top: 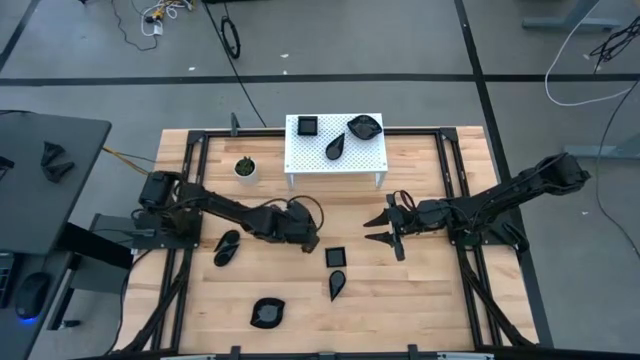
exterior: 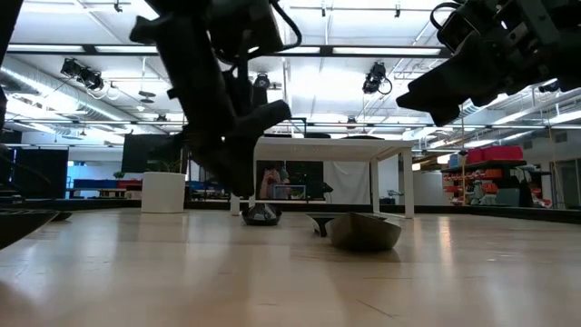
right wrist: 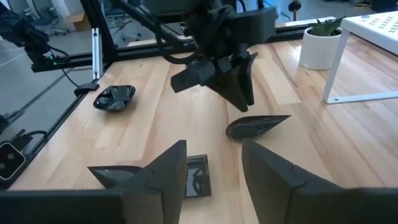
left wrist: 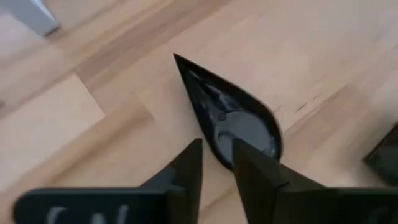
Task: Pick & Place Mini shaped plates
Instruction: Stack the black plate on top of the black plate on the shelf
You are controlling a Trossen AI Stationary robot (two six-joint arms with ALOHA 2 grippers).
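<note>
The left hand (top: 308, 240) hangs low over the middle of the wooden bench (top: 420, 310), its 2 fingers set narrow and holding nothing. In the left wrist view those fingertips (left wrist: 193, 158) sit just above the round end of a black teardrop plate (left wrist: 231, 115) that lies flat on the wood, its point aimed away from the hand; no grip on it can be seen.

The right hand (top: 388, 226) hovers right of centre, well clear of the bench surface, fingers partly open and empty. It faces the left hand across the middle of the bench.

Plates on the bench, counted from above: two teardrop plates side by side left of the left hand, a square plate (top: 336, 257) just right of that hand, a teardrop plate (top: 337, 284) directly in front of the square one toward the near edge, and a rounded plate (top: 267, 313) close to the near edge.

The white perforated stand (top: 360, 158) sits at the far side of the bench and carries 3 more plates: a square stand plate (top: 307, 125) at its left corner, a teardrop stand plate (top: 336, 147) near its centre, and a leaf stand plate (top: 365, 126) to the right. A small white pot with a green plant (top: 245, 168) stands just left of the stand.
</note>
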